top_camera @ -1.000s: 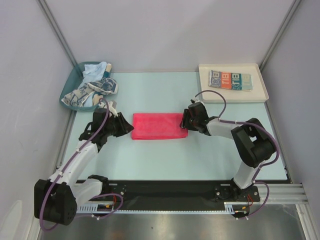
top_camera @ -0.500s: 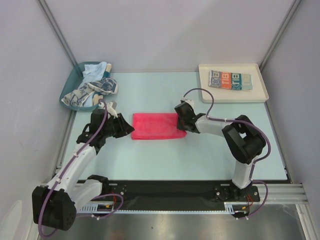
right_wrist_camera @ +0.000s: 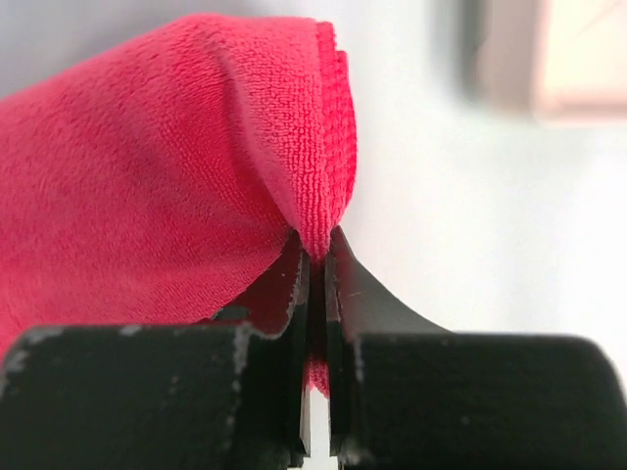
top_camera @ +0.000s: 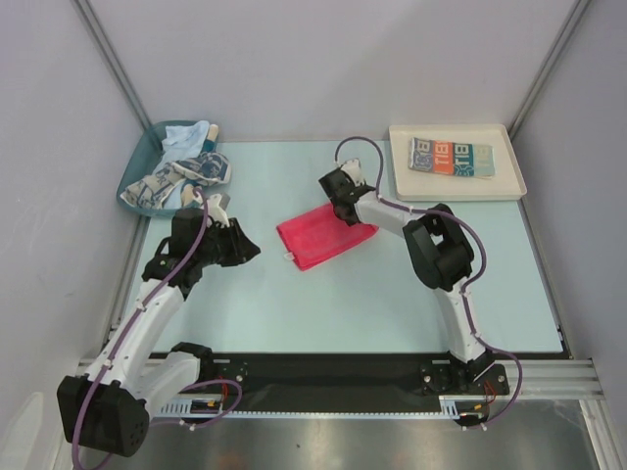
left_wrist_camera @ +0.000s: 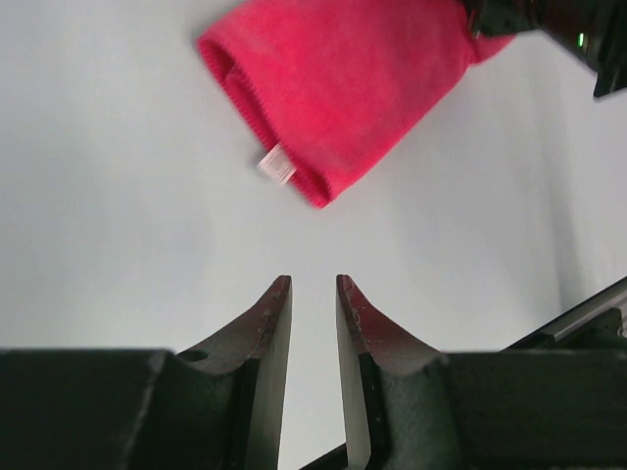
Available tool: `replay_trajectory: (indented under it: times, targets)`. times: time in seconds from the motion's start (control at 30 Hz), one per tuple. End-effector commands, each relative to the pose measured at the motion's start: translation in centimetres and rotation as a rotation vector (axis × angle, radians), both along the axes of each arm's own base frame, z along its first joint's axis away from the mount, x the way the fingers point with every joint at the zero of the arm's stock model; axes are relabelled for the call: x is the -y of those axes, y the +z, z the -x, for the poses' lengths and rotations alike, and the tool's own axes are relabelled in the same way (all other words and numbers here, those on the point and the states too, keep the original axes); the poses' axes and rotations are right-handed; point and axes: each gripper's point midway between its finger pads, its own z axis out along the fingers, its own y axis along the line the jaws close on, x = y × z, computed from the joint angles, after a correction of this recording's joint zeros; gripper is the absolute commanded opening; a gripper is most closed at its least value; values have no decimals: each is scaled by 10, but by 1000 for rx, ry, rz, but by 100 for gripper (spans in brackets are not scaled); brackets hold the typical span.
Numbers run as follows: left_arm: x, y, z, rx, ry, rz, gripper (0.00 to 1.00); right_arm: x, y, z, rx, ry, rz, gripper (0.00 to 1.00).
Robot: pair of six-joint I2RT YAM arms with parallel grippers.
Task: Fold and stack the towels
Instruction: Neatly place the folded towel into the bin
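R gripper (right_wrist_camera: pixel 315 250) was clamped tight on the red-pink towel (top_camera: pixel 318 237) - jaws pressed together w/ a fold of cloth pinched between them, fabric bunched up into a ridge above the tips in the R wrist view. Grip point was partway along the towel's right short edge.

The towel sat skewed on the table (top_camera: pixel 294 313), roughly mid-width, long axis running from near-left to far-right. It was folded, w/ a doubled edge showing at the near-left end in the L wrist view and a small white tag (left_wrist_camera: pixel 275 164) sticking out there. The near-left end lay flat on the surface; can't tell how much of the far-right end was off the table.

L gripper (left_wrist_camera: pixel 313 289) - jaws partway open, narrow gap, nothing between them. It was left of the towel, tips pointing toward it, clearly apart from the cloth, no contact.

Other towels:
- Teal/white/orange lettered towel (top_camera: pixel 452 157) lay folded flat in the white tray (top_camera: pixel 451 188) at the far-right corner of the table.
- Blue-and-white patterned towel (top_camera: pixel 181 176) was crumpled in the teal bin (top_camera: pixel 135 168) at far left, w/ the pale blue towel (top_camera: pixel 188 139) bunched just behind it at the bin's far end.

R arm reached left across the table from its base, elbow bent near the tray side.
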Motion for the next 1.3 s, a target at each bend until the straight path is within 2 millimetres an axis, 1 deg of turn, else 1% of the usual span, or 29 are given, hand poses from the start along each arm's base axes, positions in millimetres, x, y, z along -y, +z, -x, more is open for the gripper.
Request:
replay_trajectory:
  times: [0.0, 0.03, 0.07, 0.1, 0.13, 0.17, 0.2, 0.23, 0.27, 0.3, 0.33, 0.37, 0.4, 0.43, 0.47, 0.5, 0.53, 0.6, 0.67, 0.73, 0.77, 0.8, 0.87, 0.93, 0.97, 1.0, 1.2, 1.23, 1.27]
  targets:
    - [0, 20, 0, 70, -46, -32, 30, 50, 38, -42, 74, -76, 233, 0]
    - [0, 20, 0, 70, -46, -35, 30, 53, 34, -51, 76, -79, 248, 0]
    - [0, 19, 0, 70, -54, -41, 30, 59, 41, -65, 95, -91, 251, 0]
    - [-1, 17, 0, 67, -55, -48, 29, 62, 45, -72, 100, -80, 272, 0]
    - [-1, 16, 0, 65, -56, -55, 29, 65, 38, -80, 97, -81, 290, 0]
    - [-2, 14, -1, 63, -59, -64, 29, 65, 53, -93, 123, -79, 294, 0]
    - [-2, 12, 0, 58, -61, -67, 29, 75, 56, -100, 126, -98, 315, 0]
    - [-2, 11, 0, 54, -65, -67, 29, 78, 50, -106, 116, -98, 334, 0]
    - [-1, 10, 1, 51, -67, -66, 29, 82, 55, -112, 127, -104, 339, 0]
    - [-2, 7, 1, 48, -67, -66, 29, 92, 68, -124, 147, -116, 345, 0]
    - [-2, 6, 1, 47, -64, -69, 29, 96, 74, -130, 158, -123, 346, 0]
    - [-3, 6, 0, 49, -62, -72, 29, 100, 71, -136, 156, -127, 352, 0]
    - [-3, 7, -1, 51, -62, -74, 29, 105, 85, -144, 177, -132, 362, 0]
    - [-3, 6, -2, 42, -64, -78, 28, 114, 90, -150, 191, -146, 369, 0]
    - [-3, 7, -3, 47, -66, -80, 28, 119, 94, -154, 197, -152, 377, 0]
    - [-2, 9, -4, 47, -68, -79, 28, 122, 92, -160, 194, -146, 391, 0]
    - [-2, 8, -5, 43, -71, -79, 28, 126, 105, -167, 224, -159, 385, 0]
    - [-1, 8, -6, 45, -72, -78, 28, 131, 112, -176, 258, -165, 394, 0]
    - [-2, 7, -8, 44, -69, -84, 28, 145, 123, -183, 271, -168, 428, 0]
    - [-2, 5, -8, 40, -71, -89, 27, 153, 130, -187, 287, -175, 433, 0]
    - [-3, 3, -8, 37, -72, -93, 27, 164, 135, -190, 296, -189, 428, 0]
    - [-3, 2, -8, 32, -71, -95, 27, 167, 140, -193, 310, -187, 419, 0]
    - [-5, -2, -6, 32, -68, -106, 27, 181, 150, -195, 323, -201, 420, 0]
    - [-6, -3, -6, 33, -67, -109, 27, 190, 157, -197, 336, -204, 421, 0]
    - [-6, -4, -5, 31, -68, -111, 27, 194, 158, -198, 335, -204, 423, 0]
    - [-6, -4, -5, 31, -68, -111, 27, 205, 161, -200, 340, -214, 419, 0]
    - [-3, -7, -7, 18, -82, -106, 27, 234, 172, -204, 366, -234, 404, 0]
    - [-3, -8, -7, 16, -82, -106, 27, 246, 171, -204, 363, -248, 407, 0]
    - [-3, -8, -7, 15, -83, -104, 27, 250, 175, -204, 368, -252, 407, 0]
